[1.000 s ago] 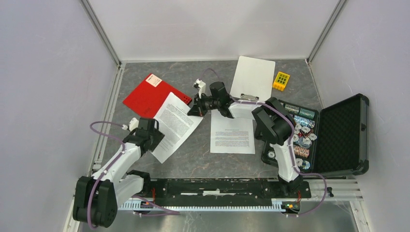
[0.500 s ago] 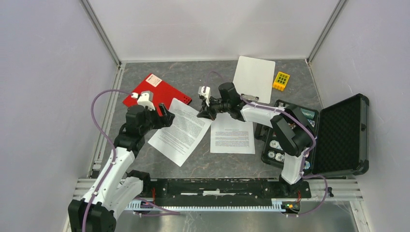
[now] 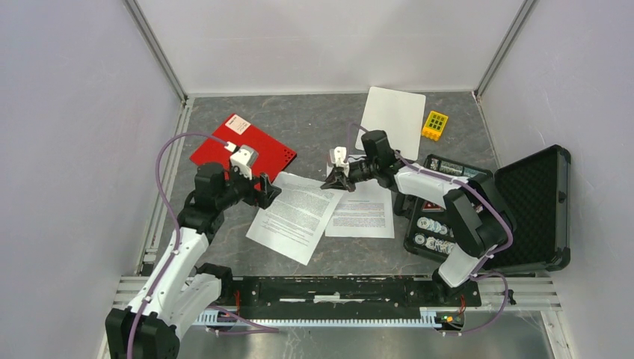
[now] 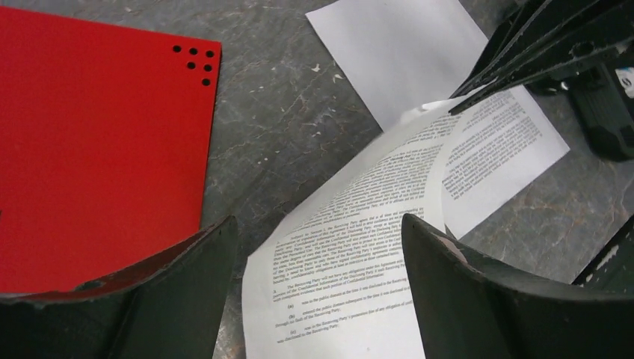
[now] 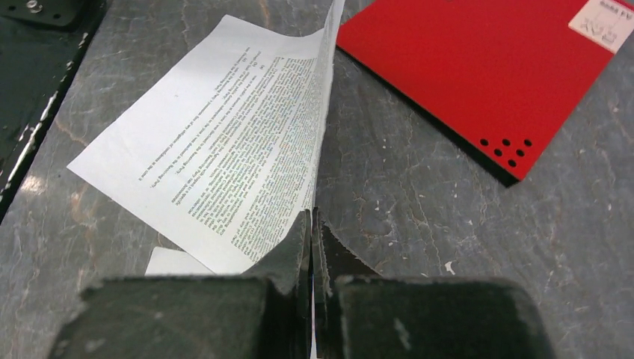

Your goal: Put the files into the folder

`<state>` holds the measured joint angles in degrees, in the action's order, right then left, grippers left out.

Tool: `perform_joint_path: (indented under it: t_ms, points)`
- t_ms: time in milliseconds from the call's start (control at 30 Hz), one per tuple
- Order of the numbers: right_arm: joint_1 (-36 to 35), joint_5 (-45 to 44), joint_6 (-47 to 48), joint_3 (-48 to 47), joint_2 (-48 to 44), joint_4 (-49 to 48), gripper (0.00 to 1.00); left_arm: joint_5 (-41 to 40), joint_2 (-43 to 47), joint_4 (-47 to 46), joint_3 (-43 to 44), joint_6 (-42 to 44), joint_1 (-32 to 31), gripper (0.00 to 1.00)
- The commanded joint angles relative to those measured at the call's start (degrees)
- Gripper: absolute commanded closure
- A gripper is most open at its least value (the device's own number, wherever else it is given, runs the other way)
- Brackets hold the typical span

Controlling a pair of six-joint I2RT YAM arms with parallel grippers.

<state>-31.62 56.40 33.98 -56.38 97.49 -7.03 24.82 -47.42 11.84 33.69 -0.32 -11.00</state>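
The closed red folder (image 3: 243,146) lies flat at the back left, its white label (image 5: 602,22) at the far corner. One printed file (image 3: 293,217) rests askew in the middle, its far right corner lifted. My right gripper (image 3: 334,182) is shut on that corner, the paper's edge pinched between the fingertips (image 5: 303,233). This sheet (image 5: 232,149) curls up toward the jaws. The second file (image 3: 366,212) lies flat to its right, partly under it. My left gripper (image 3: 265,191) hovers open over the first file's (image 4: 359,262) far left corner, holding nothing.
A blank white clipboard (image 3: 394,116) and a small yellow block (image 3: 435,125) sit at the back right. An open black case (image 3: 527,206) holding several round chips stands at the right edge. The folder's right corner (image 4: 191,63) has a cluster of small holes.
My left gripper opened wide and moved up and right along the sheet. My right gripper drew the pinched file to the right, off the folder, over the second file's edge.
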Motion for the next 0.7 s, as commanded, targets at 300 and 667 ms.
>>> perform_joint_path:
  t_ms: [300, 667]
  points:
    - [1.8, 11.7, 14.4, 3.0, -8.5, 5.3, 1.0, 17.7, -2.3, -2.3, -0.4, 10.0, -0.1, 0.21]
    - [2.7, 6.7, -7.9, 7.7, -10.3, -17.9, 0.89, 12.0, -1.3, 0.9, 0.3, 9.3, -0.1, 0.91]
